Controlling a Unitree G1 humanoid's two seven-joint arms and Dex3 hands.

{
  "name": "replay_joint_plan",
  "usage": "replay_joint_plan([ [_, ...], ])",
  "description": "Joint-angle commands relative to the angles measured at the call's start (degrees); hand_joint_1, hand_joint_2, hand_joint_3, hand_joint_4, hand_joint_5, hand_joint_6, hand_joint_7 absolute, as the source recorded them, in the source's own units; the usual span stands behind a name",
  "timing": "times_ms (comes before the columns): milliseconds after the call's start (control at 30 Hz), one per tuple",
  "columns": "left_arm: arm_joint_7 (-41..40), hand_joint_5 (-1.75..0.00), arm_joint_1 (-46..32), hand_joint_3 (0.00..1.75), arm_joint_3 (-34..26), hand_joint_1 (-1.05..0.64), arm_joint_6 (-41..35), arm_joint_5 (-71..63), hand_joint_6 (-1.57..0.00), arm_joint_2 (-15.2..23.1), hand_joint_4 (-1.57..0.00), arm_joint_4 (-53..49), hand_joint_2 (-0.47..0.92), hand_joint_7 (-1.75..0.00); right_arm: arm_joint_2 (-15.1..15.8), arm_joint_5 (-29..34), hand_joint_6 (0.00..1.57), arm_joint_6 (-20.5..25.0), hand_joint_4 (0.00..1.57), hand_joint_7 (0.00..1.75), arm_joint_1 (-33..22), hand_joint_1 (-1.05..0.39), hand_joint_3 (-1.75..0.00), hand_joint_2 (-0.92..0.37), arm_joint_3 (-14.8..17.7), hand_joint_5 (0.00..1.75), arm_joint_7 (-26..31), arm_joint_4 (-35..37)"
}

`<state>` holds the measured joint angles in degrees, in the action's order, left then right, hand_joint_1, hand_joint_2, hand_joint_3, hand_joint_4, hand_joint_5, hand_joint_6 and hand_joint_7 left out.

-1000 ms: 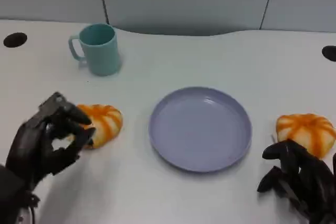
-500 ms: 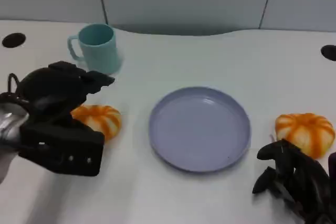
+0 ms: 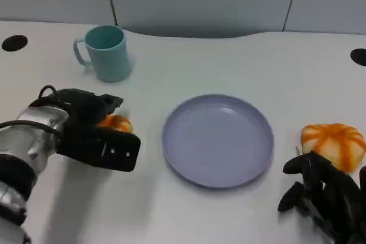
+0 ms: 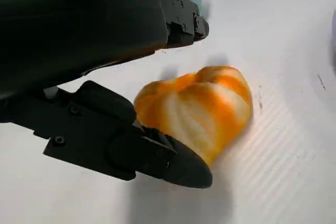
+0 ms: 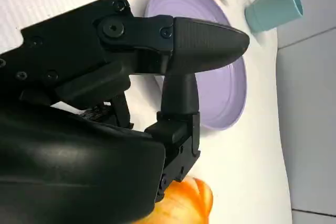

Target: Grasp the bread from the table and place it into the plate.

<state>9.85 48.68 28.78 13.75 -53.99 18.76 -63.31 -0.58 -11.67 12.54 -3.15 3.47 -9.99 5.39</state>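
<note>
Lower and farther forward than half a second ago: left hand (image 3: 94,127) down over the left bread (image 3: 117,123), hiding all but a sliver of orange crust that earlier lay open beside the fingers. Close in, from the left wrist view, fingers (image 4: 136,150) cupped around that bread (image 4: 197,108) on two sides, one touching its near edge, loaf flat on the white table (image 3: 240,67); firm grip or mere contact, cannot tell, probably not yet clamped. Behind it, teal mug (image 3: 106,52), unmoved, upright, handle to the left. At centre, lavender plate (image 3: 217,140), bare, in the same spot, well apart from both loaves. Farther right, second bread (image 3: 334,144) resting on the table near the plate's right rim, unchanged. Lowest right, right hand (image 3: 320,195) hovering just in front of that loaf, fingers nearly closed and holding nothing, barely shifted. From the right wrist view, the plate (image 5: 228,93) and mug (image 5: 273,4) beyond the fingers (image 5: 205,40), the loaf (image 5: 181,205) under the hand's shell.
</note>
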Motion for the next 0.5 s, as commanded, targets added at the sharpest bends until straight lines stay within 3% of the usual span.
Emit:
replay_joint_plan([
  [33,-3.5,0.00,2.9,0.00,2.4,-0.77,-1.7,1.0,-0.01,-2.7,0.00,-7.6,0.85,-0.01,1.0,0.3,0.39,0.7,0.60,1.73,-0.9,-0.36,-0.58,-0.92,0.4,1.75,0.5,-0.8],
  [333,-10.4,-0.05,2.0,0.00,5.7,-0.65,-2.1,2.3,-0.11,-5.3,-0.11,-13.2,0.81,-0.04,0.9,-0.1,0.39,1.5,0.62,1.73,-1.3,-0.35,-0.59,-0.92,0.6,1.75,0.7,-1.6],
  [500,-12.0,-0.21,1.2,0.01,6.0,-0.38,-1.9,4.4,-0.46,-5.5,-0.38,-13.8,0.78,-0.16,0.7,0.0,0.41,1.4,0.63,1.73,-1.5,-0.35,-0.57,-0.92,0.5,1.75,1.0,-2.0],
])
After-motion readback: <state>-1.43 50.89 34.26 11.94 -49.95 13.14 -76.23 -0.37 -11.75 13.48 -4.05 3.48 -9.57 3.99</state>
